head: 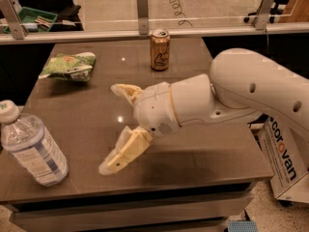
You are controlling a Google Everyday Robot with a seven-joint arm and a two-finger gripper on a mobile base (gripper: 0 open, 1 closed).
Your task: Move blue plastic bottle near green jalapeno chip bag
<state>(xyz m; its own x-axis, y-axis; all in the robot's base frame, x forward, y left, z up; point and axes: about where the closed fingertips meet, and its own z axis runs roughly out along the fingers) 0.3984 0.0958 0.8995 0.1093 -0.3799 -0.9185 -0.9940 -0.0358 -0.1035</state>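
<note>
The blue plastic bottle (32, 146), clear with a white cap and a blue-striped label, stands tilted at the table's front left corner. The green jalapeno chip bag (68, 66) lies at the back left of the table. My gripper (112, 128) is open and empty above the middle of the table, its cream fingers (123, 152) spread wide and pointing left. It is to the right of the bottle, with a clear gap between them, and in front of the bag.
A gold-orange drink can (160, 49) stands at the back middle of the brown table (217, 153). A glass barrier with metal posts (142, 11) runs behind the table. A white Corovan box (287, 161) sits on the floor at the right.
</note>
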